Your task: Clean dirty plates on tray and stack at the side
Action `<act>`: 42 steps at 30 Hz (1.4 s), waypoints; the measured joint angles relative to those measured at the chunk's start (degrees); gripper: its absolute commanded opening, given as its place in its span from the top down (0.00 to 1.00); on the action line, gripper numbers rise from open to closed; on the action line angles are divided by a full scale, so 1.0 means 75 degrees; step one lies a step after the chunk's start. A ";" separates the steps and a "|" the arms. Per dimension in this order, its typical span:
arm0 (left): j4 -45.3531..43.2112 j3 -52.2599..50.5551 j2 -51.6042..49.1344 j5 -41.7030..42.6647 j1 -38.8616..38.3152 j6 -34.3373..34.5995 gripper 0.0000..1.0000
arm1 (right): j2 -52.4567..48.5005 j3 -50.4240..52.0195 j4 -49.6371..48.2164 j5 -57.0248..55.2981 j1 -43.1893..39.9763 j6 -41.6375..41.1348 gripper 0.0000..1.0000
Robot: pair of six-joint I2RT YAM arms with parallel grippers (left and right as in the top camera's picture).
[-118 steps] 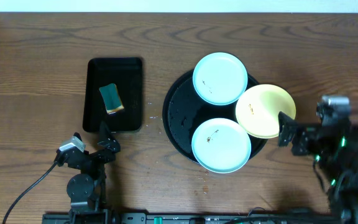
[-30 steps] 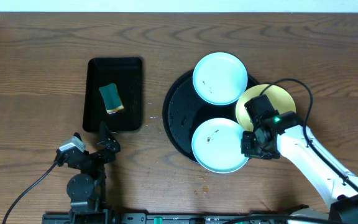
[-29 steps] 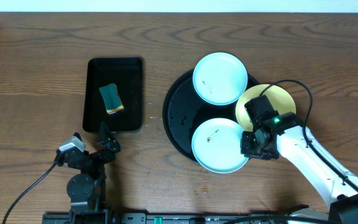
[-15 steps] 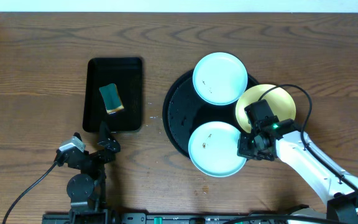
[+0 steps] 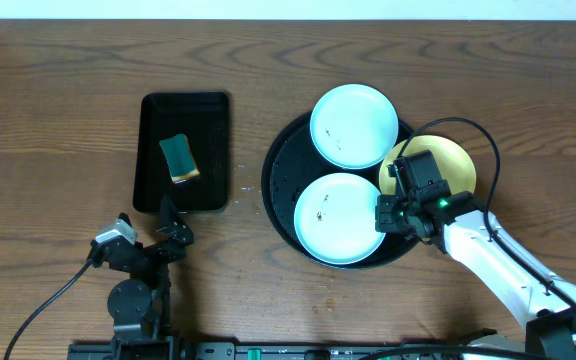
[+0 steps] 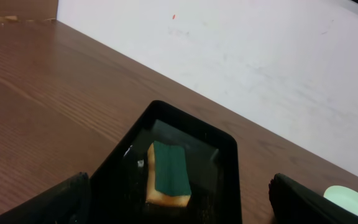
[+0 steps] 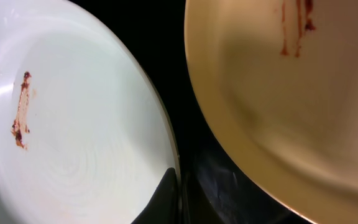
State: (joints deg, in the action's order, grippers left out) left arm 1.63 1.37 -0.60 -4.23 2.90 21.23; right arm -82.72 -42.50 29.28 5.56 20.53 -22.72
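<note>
Overhead: right tool seemingly at plate rim.

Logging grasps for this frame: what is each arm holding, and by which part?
Left gripper: nothing, jaws open. Right gripper is at the right rim of the front mint plate; a clamp cannot be told.

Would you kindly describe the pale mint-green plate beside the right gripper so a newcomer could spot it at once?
Find the large round black tray on the right half of the wooden table. On it, take the pale mint-green round plate nearer the robot, with the right gripper at its right rim. It carries a brown streak left of centre.
</note>
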 measured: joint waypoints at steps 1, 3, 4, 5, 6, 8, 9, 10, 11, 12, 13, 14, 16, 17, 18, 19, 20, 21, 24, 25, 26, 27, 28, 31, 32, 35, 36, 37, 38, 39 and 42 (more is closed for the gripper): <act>0.0000 0.0000 0.0000 -0.0003 0.0000 0.0003 0.09 | 0.0000 0.0000 0.0000 0.0000 0.0000 0.0029 0.99; 0.0000 0.0000 0.0000 0.0000 0.0000 0.0000 0.09 | 0.0000 0.0000 0.0000 0.0000 0.0000 0.0061 0.99; 0.0000 0.0000 0.0000 -0.0003 0.0000 0.0000 0.09 | 0.0000 0.0000 0.0000 0.0000 0.0000 0.0085 0.99; 0.0000 0.0000 0.0000 0.0000 0.0000 0.0000 0.09 | 0.0000 0.0000 0.0000 0.0000 0.0000 0.0090 0.99; 0.0000 0.0000 0.0000 -0.0003 0.0000 0.0003 0.09 | 0.0000 0.0000 0.0000 0.0000 0.0000 0.0096 0.99; 0.0000 0.0000 0.0000 0.0000 0.0000 0.0003 0.09 | 0.0000 0.0000 0.0003 0.0000 0.0000 0.0111 0.99; 0.0000 0.0000 0.0000 -0.0003 0.0000 0.0000 0.09 | 0.0000 0.0000 0.0006 0.0000 0.0000 0.0117 0.99; 0.0000 0.0000 0.0000 0.0000 0.0000 0.0000 0.09 | 0.0000 0.0000 0.0006 0.0000 0.0000 0.0117 0.99; 0.0000 0.0000 0.0000 0.0000 0.0000 0.0000 0.09 | 0.0000 0.0000 0.0012 0.0000 0.0000 0.0117 0.99; 0.0000 0.0000 0.0000 -0.0003 0.0000 0.0003 0.09 | 0.0000 0.0000 0.0012 0.0000 0.0000 0.0117 0.99; 0.0000 0.0000 0.0000 0.0000 0.0000 0.0003 0.09 | 0.0000 0.0000 0.0015 0.0000 0.0000 0.0117 0.99; 0.0000 0.0000 0.0000 0.0000 0.0000 0.0000 0.09 | 0.0000 0.0000 0.0017 0.0000 0.0000 0.0117 0.99; 0.0000 0.0000 0.0000 0.0000 0.0000 0.0000 0.09 | 0.0000 0.0000 0.0023 0.0000 0.0000 0.0119 0.99; 0.0000 0.0000 0.0000 0.0000 0.0000 0.0003 0.09 | 0.0000 0.0000 0.0026 0.0000 0.0000 0.0119 0.99; 0.0000 0.0000 0.0000 0.0000 0.0000 0.0000 0.09 | 0.0000 0.0000 0.0029 0.0000 0.0000 0.0122 0.99; 0.0000 0.0000 0.0000 0.0000 0.0000 0.0003 0.09 | 0.0000 0.0000 0.0029 0.0000 0.0000 0.0128 0.99; 0.0000 0.0000 0.0000 0.0000 0.0000 0.0003 0.09 | 0.0000 0.0000 0.0029 0.0000 0.0000 0.0143 0.99; 0.0000 0.0000 0.0000 0.0000 0.0000 0.0003 0.09 | 0.0000 0.0000 0.0029 0.0000 0.0000 0.0146 0.99; 0.0000 0.0000 0.0000 0.0000 0.0000 0.0000 0.09 | 0.0000 0.0000 0.0032 0.0000 0.0000 0.0149 0.99; 0.0000 0.0000 0.0000 0.0000 0.0000 0.0000 0.09 | 0.0000 0.0000 0.0035 0.0000 0.0000 0.0149 0.99; 0.0000 0.0000 0.0000 0.0000 0.0000 0.0003 0.09 | 0.0000 0.0000 0.0041 0.0000 0.0000 0.0149 0.99; 0.0000 0.0000 0.0000 -0.0003 0.0000 0.0000 0.09 | 0.0000 0.0000 0.0058 0.0000 0.0000 0.0149 0.99; 0.0000 0.0000 0.0000 0.0000 0.0000 0.0000 0.09 | 0.0000 0.0000 0.0082 0.0000 0.0000 0.0149 0.99; 0.0000 0.0000 0.0000 0.0000 0.0000 0.0000 0.09 | 0.0000 0.0000 0.0134 -0.0006 0.0000 0.0149 0.99; 0.0000 0.0000 0.0000 0.0000 0.0000 0.0000 0.09 | 0.0000 0.0000 0.0146 -0.0006 0.0000 0.0149 0.99; 0.0000 0.0000 0.0000 -0.0003 0.0000 0.0003 0.09 | 0.0000 0.0000 0.0154 -0.0006 0.0000 0.0149 0.99; 0.0000 0.0000 0.0000 0.0000 0.0000 0.0000 0.09 | 0.0000 0.0000 0.0154 -0.0006 0.0000 0.0149 0.99; 0.0000 0.0000 0.0000 0.0000 0.0000 0.0000 0.09 | 0.0000 0.0000 0.0154 -0.0006 0.0000 0.0149 0.99; 0.0000 0.0000 0.0000 -0.0003 0.0000 0.0003 0.09 | 0.0000 0.0000 0.0154 -0.0006 0.0000 0.0149 0.99; 0.0000 0.0000 0.0000 0.0000 0.0000 0.0000 0.09 | 0.0000 0.0000 0.0154 -0.0006 0.0000 0.0149 0.99; 0.0000 0.0000 0.0000 0.0000 0.0000 0.0003 0.09 | 0.0000 0.0000 0.0178 -0.0012 0.0000 0.0149 0.99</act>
State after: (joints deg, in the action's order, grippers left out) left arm 1.63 1.37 -0.60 -4.23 2.90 21.26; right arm -82.72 -42.50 30.61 5.48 20.53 -21.61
